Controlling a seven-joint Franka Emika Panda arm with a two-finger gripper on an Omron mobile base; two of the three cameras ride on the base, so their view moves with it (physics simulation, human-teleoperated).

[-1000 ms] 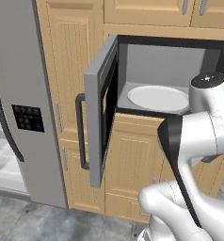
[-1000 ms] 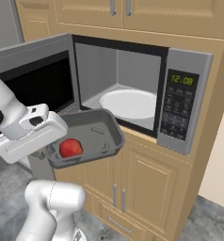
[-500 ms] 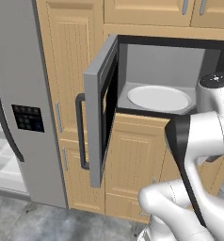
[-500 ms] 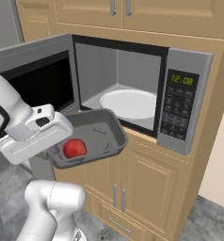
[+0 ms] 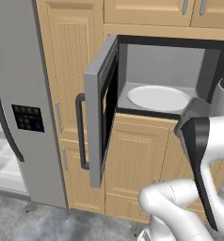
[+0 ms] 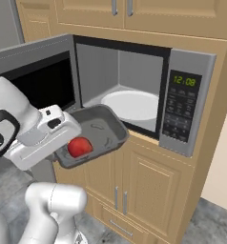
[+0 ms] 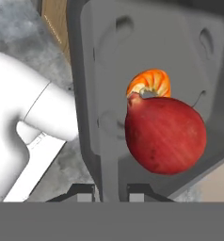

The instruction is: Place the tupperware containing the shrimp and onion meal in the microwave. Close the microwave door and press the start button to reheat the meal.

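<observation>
My gripper (image 7: 110, 192) is shut on the near rim of the grey tupperware (image 7: 104, 70), one fingertip on each side of its wall. Inside the tub lie the red onion (image 7: 165, 136) and, touching it, the curved orange shrimp (image 7: 149, 84). From the right base view, the tupperware (image 6: 103, 129) hangs level just in front of and slightly below the microwave's (image 6: 122, 71) open mouth, with the onion (image 6: 79, 147) at its near end by my gripper (image 6: 63, 153). The white turntable plate (image 6: 129, 104) lies bare in the cavity. The microwave door (image 5: 102, 108) stands swung open to the left.
The keypad strip (image 6: 182, 112) with a green clock is right of the cavity. The door's dark bar handle (image 5: 81, 132) faces left toward the tall grey fridge (image 5: 20, 94). Wooden cabinets (image 6: 149, 190) sit below and above. In the left base view, the tupperware blocks the cavity's lower right corner.
The tupperware and my hand have risen and moved forward toward the microwave opening. The door and plate have not moved.
</observation>
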